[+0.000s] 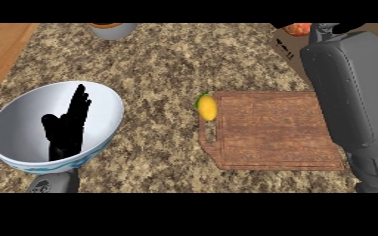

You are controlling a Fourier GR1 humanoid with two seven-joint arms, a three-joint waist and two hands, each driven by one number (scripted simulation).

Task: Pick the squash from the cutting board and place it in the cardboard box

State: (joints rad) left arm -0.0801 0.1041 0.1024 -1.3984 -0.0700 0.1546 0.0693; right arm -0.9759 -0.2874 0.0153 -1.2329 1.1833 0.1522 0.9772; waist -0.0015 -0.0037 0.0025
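A small yellow squash [209,108] with a green stem end lies at the left edge of the brown wooden cutting board [277,135], half over the counter. The cardboard box [286,46] stands at the top right, mostly hidden by my right forearm [343,90]. That forearm runs up the right side, over the board's right edge. My right hand [324,28] is over the box, cut off by the view's upper edge. An orange-red thing [299,29] shows beside it; I cannot tell what it is. My left hand [68,122] rests open, fingers up, at the lower left.
A large white bowl [103,97] sits at the lower left, behind my left hand. A small grey bowl [112,30] with orange contents stands at the top. A wooden strip [13,42] borders the speckled stone counter [155,70] at the upper left.
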